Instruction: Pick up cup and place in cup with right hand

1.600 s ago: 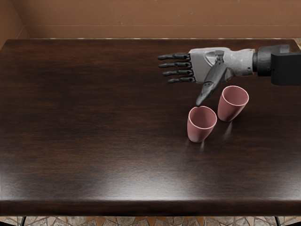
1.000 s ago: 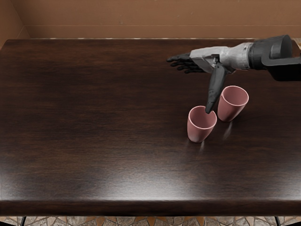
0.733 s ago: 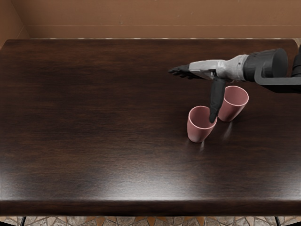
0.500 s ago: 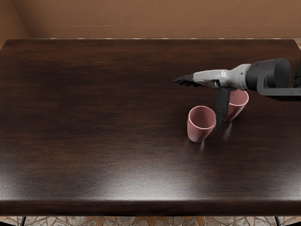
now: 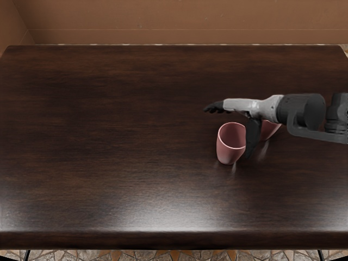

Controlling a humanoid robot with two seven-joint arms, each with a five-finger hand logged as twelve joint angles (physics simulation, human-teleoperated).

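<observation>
- Leading on the left, the fingers (image 5: 213,107) of my right hand (image 5: 242,105) stretch out, wide of my thumb, gripping nothing!
- Next, the nearer cup (image 5: 229,150), upright on the table (image 5: 119,141)!
- Now my thumb (image 5: 252,136), pointing down between the cups (touching either? I can't tell).
- Rightmost, the farther cup (image 5: 269,129), partly hidden behind my hand!

A table (image 5: 109,136) of dark brown wood takes the most part of the frame, and a pale shine lies on its lower part. Along the top there is a brown wall (image 5: 163,19). At the bottom edge one sees a floor (image 5: 130,255) of irregular stone pieces.
</observation>
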